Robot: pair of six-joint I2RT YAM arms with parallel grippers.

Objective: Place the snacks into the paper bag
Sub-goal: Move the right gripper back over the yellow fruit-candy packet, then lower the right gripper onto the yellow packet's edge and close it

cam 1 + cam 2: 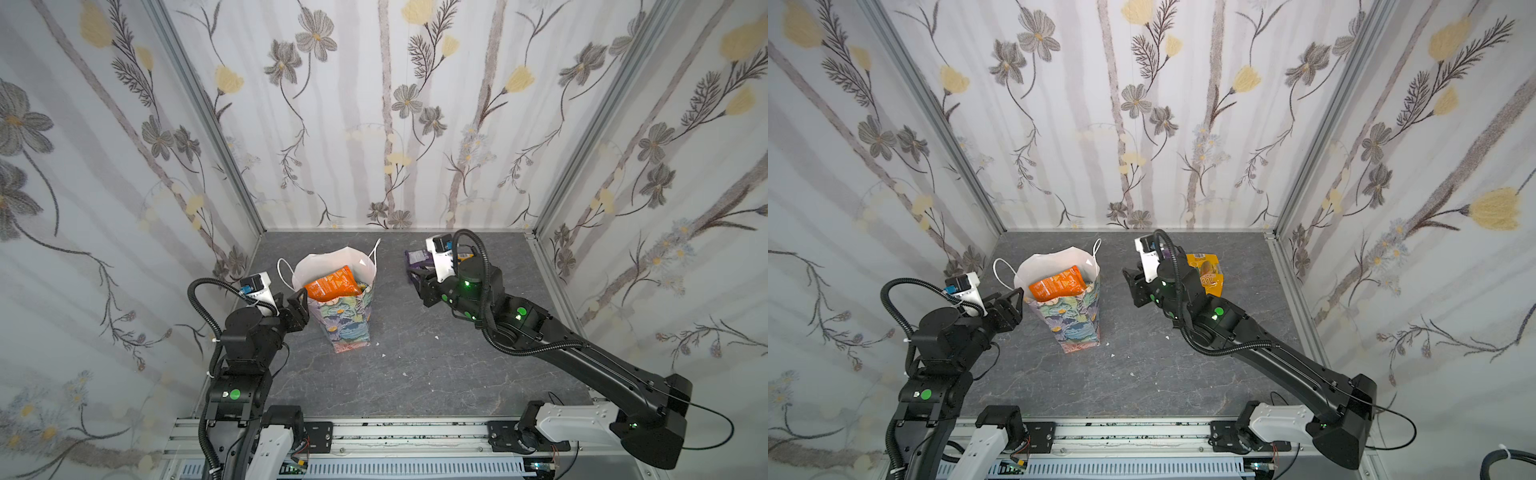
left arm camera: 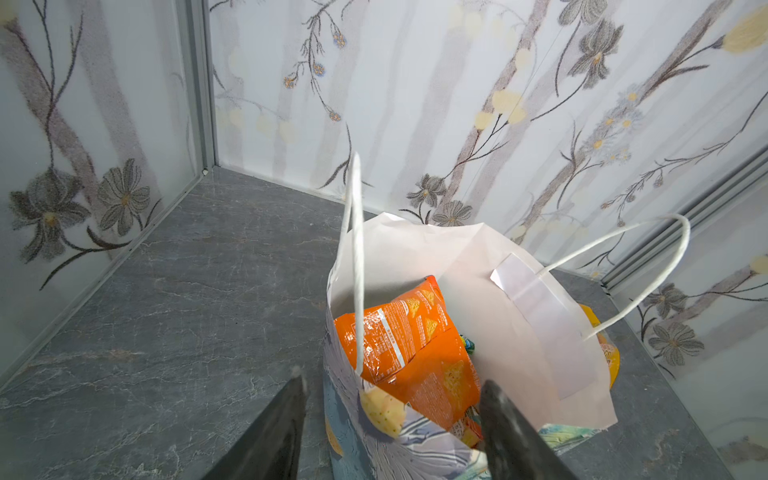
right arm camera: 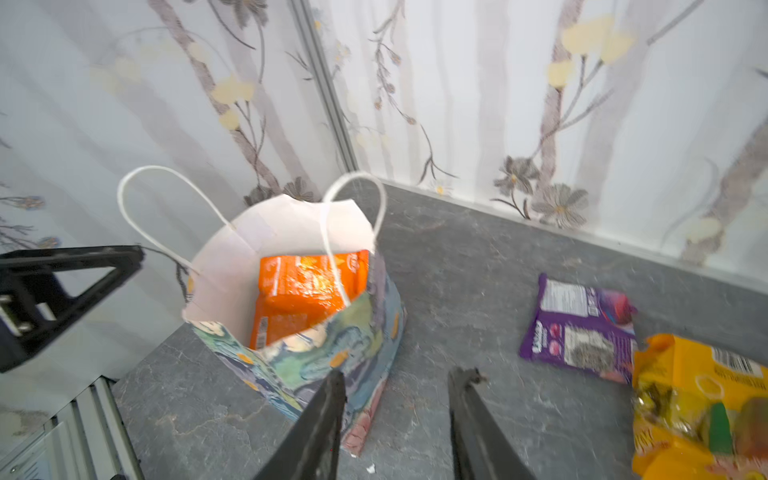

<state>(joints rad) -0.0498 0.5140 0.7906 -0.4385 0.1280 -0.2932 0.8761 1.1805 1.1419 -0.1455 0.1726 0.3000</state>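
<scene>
One paper bag (image 1: 347, 322) stands upright on the counter (image 1: 415, 374), left of the middle, with its mouth open and its two white cord handles (image 2: 354, 249) sticking up. One orange packet (image 1: 332, 284) lies tilted in the bag's mouth, its upper end at the rim. A scrap of green-blue wrapper (image 2: 468, 344) shows beside it, and how many more snacks lie beneath cannot be told. Two packets lie on the counter right of the bag, toward the back wall. They are side by side, one purple packet (image 3: 582, 328) and, further right, one yellow packet (image 3: 698, 399). There are two tools. The left tool (image 1: 303, 308) sits just beside the bag's left wall near the rim, its fingers moderately parted and gripping nothing. Whether a fingertip brushes the paper cannot be told. The right tool (image 3: 399, 376) hangs over the bare counter between the bag and the purple packet, its fingers parted less far, with only counter showing between them.
</scene>
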